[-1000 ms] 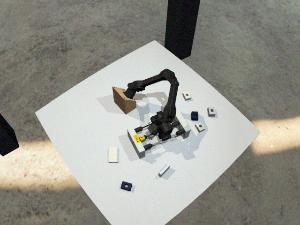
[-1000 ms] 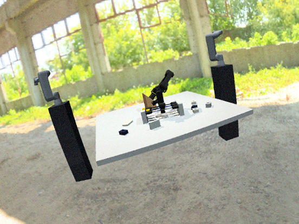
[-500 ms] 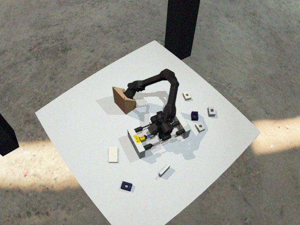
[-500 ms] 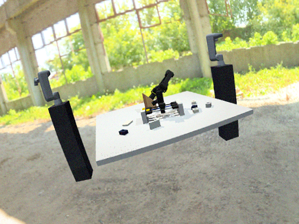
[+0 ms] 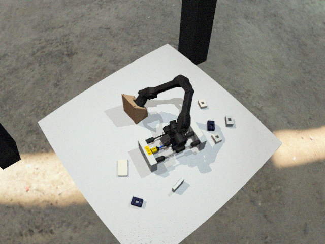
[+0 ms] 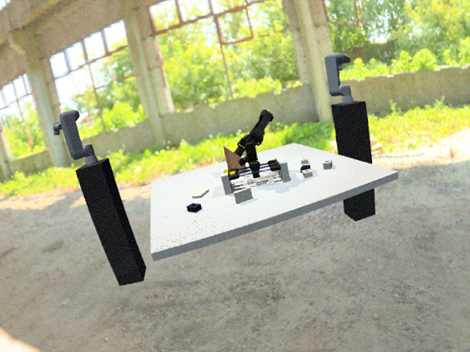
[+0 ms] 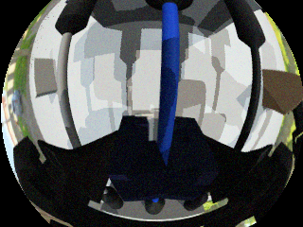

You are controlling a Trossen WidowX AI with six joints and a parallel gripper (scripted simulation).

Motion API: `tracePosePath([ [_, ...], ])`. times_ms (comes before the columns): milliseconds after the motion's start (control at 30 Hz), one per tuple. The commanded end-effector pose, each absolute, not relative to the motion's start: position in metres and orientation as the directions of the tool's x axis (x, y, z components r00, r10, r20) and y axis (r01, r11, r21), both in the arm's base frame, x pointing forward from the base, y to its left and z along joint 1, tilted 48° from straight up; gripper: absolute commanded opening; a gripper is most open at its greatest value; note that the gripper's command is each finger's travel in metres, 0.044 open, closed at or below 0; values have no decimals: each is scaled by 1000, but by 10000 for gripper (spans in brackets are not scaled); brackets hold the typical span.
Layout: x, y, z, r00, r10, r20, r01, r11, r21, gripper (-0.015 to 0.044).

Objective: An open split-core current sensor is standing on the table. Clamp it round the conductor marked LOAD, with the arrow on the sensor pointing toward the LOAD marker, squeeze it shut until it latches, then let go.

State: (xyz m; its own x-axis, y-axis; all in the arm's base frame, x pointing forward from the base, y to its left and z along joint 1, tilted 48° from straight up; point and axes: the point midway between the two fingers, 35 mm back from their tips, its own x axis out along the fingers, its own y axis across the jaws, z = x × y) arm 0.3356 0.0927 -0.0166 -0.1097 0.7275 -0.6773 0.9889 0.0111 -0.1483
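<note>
1. Top: the gripper (image 5: 176, 140) (image 6: 255, 172) (image 7: 158, 134) is down over the blue conductor (image 5: 161, 146) (image 7: 170, 61), with the yellow LOAD marker (image 5: 148, 150) (image 6: 226, 171) at one end block (image 5: 154, 167) (image 6: 227, 185). The arm covers the sensor here.

2. Exterior: the gripper sits low between the end blocks, among the black-sleeved lines; the sensor is lost in all that black.

3. Wrist: there's the dark sensor (image 7: 163, 184), at the blue conductor and gripped between both fingers. This looks like the squeeze. The latch and arrow are perhaps just too dark to judge. Next move: steady inward pressure, no twist, until it latches; then open evenly and back away without dragging the conductor.
</note>
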Motion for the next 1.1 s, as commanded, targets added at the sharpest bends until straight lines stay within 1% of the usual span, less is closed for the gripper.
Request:
tracePosePath([
  [0, 336, 93, -16, -109, 727, -677, 989, 12, -147, 0],
  [1067, 336, 83, -8, -114, 732, -672, 987, 4, -163, 0],
])
